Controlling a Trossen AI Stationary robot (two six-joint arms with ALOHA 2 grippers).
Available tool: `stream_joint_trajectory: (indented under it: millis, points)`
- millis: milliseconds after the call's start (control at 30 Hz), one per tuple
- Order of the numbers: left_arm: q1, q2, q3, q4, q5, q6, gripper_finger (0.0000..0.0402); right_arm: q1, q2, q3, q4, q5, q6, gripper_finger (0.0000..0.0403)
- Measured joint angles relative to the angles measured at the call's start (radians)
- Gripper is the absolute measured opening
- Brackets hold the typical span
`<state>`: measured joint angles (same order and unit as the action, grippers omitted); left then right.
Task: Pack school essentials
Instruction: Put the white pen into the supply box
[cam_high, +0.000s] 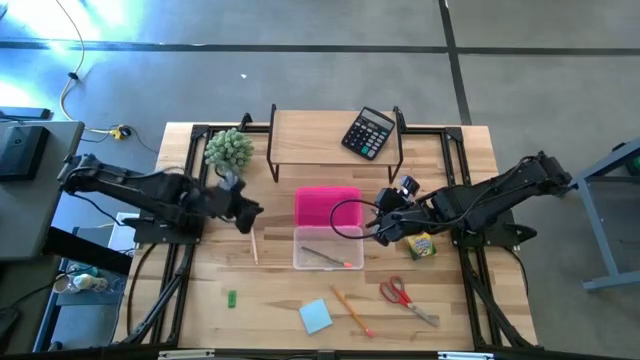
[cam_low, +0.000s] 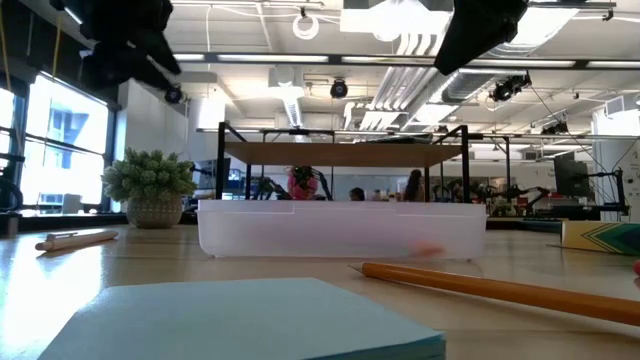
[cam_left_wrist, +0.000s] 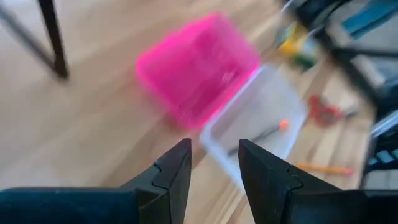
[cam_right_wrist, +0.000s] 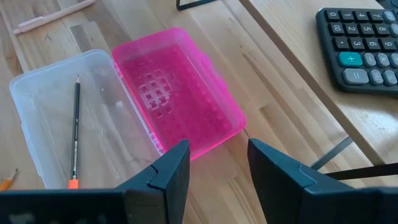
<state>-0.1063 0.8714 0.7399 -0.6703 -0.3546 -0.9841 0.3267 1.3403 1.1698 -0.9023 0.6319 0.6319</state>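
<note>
The pencil case lies open: its pink lid (cam_high: 327, 205) (cam_right_wrist: 180, 93) on the far side and its clear tray (cam_high: 328, 248) (cam_low: 340, 230) on the near side, with a dark pencil (cam_right_wrist: 75, 130) lying in the tray. My left gripper (cam_high: 245, 212) (cam_left_wrist: 214, 165) hovers open and empty to the left of the case. My right gripper (cam_high: 378, 225) (cam_right_wrist: 217, 165) hovers open and empty at the case's right side. On the table lie a pale pink pen, an orange pencil (cam_high: 350, 310), red-handled scissors (cam_high: 405, 297), a crayon box (cam_high: 420, 245), a light-blue note pad (cam_high: 316, 315) and a green eraser (cam_high: 231, 297).
A wooden shelf (cam_high: 335, 135) on black legs stands at the far side and carries a black calculator (cam_high: 368, 132). A green ball-shaped plant (cam_high: 229, 148) stands at its left. Black frame rails (cam_high: 180, 290) run along both table sides. The orange pencil and the light-blue note pad lie between the tray and the near edge.
</note>
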Motion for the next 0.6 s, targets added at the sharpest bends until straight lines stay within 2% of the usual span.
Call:
stream_joint_trajectory:
  millis: [333,600]
  points:
    - [-0.185,0.281,0.001,-0.030,-0.024,-0.341,0.0124,0.000,0.000,0.000,0.000,0.000,0.000,0.0153]
    - [-0.274,0.432,0.000,-0.031,-0.023,-0.577,0.0124,0.000,0.000,0.000,0.001,0.000,0.000,0.0153]
